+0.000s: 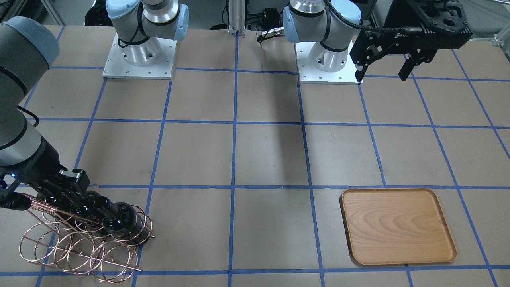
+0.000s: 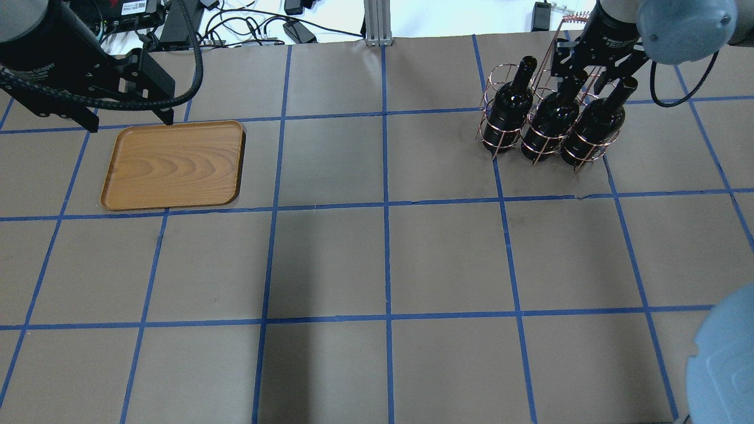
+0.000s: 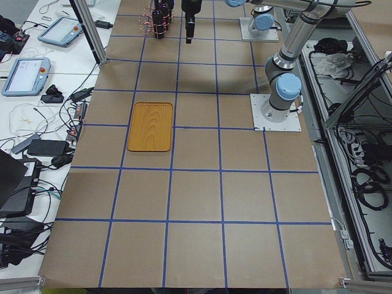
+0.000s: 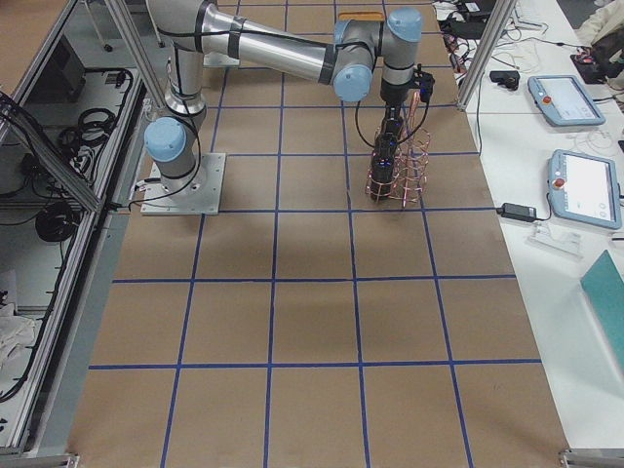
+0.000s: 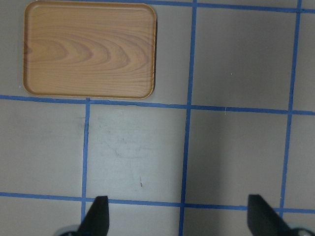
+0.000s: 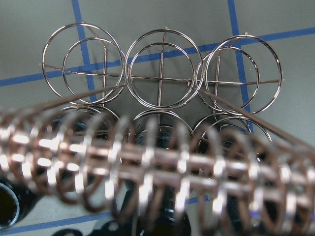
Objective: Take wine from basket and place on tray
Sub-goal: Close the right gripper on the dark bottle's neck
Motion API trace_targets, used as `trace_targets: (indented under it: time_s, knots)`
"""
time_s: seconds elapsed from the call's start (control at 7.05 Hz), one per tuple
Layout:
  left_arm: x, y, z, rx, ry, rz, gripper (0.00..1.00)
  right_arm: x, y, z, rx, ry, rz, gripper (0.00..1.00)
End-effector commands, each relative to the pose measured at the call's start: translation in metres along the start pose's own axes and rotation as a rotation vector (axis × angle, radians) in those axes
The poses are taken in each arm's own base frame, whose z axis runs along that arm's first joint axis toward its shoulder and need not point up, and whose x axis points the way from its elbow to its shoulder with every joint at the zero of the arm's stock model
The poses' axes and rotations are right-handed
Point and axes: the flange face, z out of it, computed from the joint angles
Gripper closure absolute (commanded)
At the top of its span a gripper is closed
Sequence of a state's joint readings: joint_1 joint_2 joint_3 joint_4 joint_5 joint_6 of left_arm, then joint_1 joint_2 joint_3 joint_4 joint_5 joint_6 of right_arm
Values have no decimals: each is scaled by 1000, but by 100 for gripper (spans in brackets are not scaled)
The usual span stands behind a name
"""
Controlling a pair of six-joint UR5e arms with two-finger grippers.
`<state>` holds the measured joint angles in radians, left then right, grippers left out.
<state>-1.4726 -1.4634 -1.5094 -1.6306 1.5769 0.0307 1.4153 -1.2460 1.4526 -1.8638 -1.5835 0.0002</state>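
The copper wire basket (image 2: 490,126) stands at the far right of the table with three dark wine bottles upright in its near row: left (image 2: 509,112), middle (image 2: 545,126) and right (image 2: 592,132). My right gripper (image 2: 583,66) is down at the middle bottle's neck, beside the basket's handle. Its fingers are hidden, so I cannot tell if they are closed. The right wrist view shows the coiled handle (image 6: 147,162) close up and empty rings (image 6: 162,69) beyond. The wooden tray (image 2: 174,165) lies empty at far left. My left gripper (image 2: 129,122) hangs open high above the table, to the near right of it.
The table is brown paper with a blue tape grid. The two arm bases (image 1: 139,52) stand at the robot's side. Cables and boxes (image 2: 259,29) lie past the far edge. The left wrist view shows the tray (image 5: 88,49) and bare table below my open fingers (image 5: 98,216).
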Motion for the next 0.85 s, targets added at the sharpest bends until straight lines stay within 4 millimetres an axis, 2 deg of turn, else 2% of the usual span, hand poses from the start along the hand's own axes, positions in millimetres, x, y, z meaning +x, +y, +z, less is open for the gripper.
trace_targets:
  time_s: [0.0, 0.14, 0.43, 0.71]
  knots:
    - [0, 0, 0, 0, 0, 0, 0, -1, 0, 1, -1, -4, -2, 44]
    - [0, 0, 0, 0, 0, 0, 0, -1, 0, 3, -7, -5, -5, 48]
    - [-1, 0, 0, 0, 0, -2, 0, -1, 0, 2, -5, -7, -7, 78]
    - [-1, 0, 0, 0, 0, -2, 0, -2, 0, -1, -1, -14, -8, 100]
